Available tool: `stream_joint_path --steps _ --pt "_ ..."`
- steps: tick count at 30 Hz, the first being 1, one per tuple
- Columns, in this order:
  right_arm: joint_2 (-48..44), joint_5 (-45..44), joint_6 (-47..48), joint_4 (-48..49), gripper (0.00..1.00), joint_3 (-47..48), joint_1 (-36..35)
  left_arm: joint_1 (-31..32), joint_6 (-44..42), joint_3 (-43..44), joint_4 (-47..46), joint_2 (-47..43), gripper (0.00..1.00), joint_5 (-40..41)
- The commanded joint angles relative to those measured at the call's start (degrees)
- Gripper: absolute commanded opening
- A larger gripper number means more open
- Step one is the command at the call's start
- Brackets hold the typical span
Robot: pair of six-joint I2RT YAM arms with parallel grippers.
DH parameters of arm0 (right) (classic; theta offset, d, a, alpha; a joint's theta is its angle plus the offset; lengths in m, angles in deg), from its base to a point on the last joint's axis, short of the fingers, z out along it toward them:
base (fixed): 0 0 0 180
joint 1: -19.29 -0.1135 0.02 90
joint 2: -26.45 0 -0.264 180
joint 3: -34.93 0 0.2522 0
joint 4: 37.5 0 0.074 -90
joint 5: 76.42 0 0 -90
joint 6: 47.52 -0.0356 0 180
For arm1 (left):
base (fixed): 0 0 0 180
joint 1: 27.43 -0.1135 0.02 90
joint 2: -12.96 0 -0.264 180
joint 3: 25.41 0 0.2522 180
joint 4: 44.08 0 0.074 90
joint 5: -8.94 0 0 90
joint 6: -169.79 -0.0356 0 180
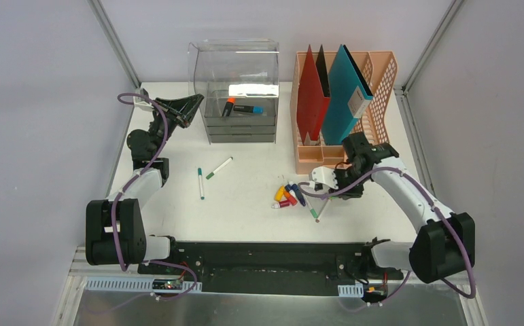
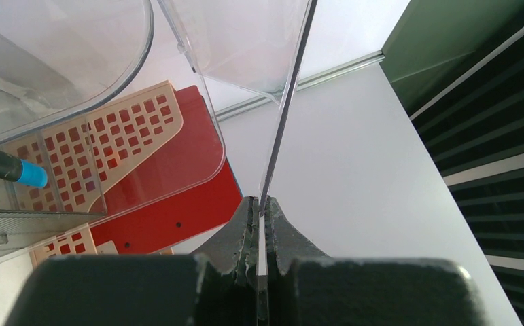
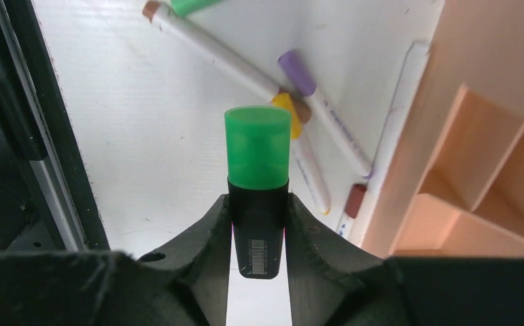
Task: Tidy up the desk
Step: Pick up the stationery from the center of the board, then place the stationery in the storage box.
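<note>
Left tool [image 2: 260, 209]: jaws together, clamped on the thin edge of the clear cover [image 2: 285, 122], which runs straight out from between them. To the left of this tool, through the clear plastic of the box [image 1: 240, 102], a blue-capped marker [image 2: 15, 170] lies in the top tray. Further out, also seen through the plastic, are the red folder [image 2: 170, 197] and the peach rack [image 2: 102, 139]. Right tool [image 3: 259, 204]: jaws clamped on the black body of a highlighter [image 3: 257, 153], green cap pointing away from the tool, the item held clear of the surface. Just beyond the cap a loose heap of markers [image 3: 317, 109] lies crossed and touching one another; a purple cap, a yellow cap and a brown cap are visible. To the right of this tool stands the rack, its low front compartments open towards the tool. The table [image 1: 245, 204] lies under both tools, white and flat, and carries the box and rack side by side at its far edge. Between the two tools, well apart from the heap, two green-capped pens [image 1: 201, 183] lie near each other without touching.
</note>
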Motion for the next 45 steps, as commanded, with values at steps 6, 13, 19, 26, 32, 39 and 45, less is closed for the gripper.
stream_joint_path --steps 6,13,19,26,32,39,45 --pt "4.99 -7.24 -14.2 2.72 0.0 11.97 -18.27 -0.34 0.4 0.99 -2.68 0.07 0.0 1.51" --pt "17.74 -19.28 -18.54 5.16 0.0 24.34 -31.06 -0.34 0.66 0.59 -2.83 -0.09 0.0 1.51" --pt "29.26 -29.67 -19.29 6.93 0.0 36.98 -37.41 -0.31 0.93 0.62 -2.78 -0.2 0.0 1.51" --pt "34.64 -35.81 -15.12 19.16 0.0 43.21 -39.61 -0.39 1.02 0.54 -2.62 -0.25 0.0 1.43" --pt "36.01 -38.78 -10.23 32.09 0.0 43.06 -39.57 -0.34 1.07 0.54 -2.66 -0.14 0.0 1.47" --pt "37.74 -40.73 -4.77 43.9 0.0 43.18 -38.97 -0.33 1.35 0.71 -2.68 -0.15 0.0 1.43" --pt "40.1 -42.12 -2.32 54.06 0.0 43.53 -37.39 -0.34 1.44 0.71 -2.7 -0.23 0.0 1.34"
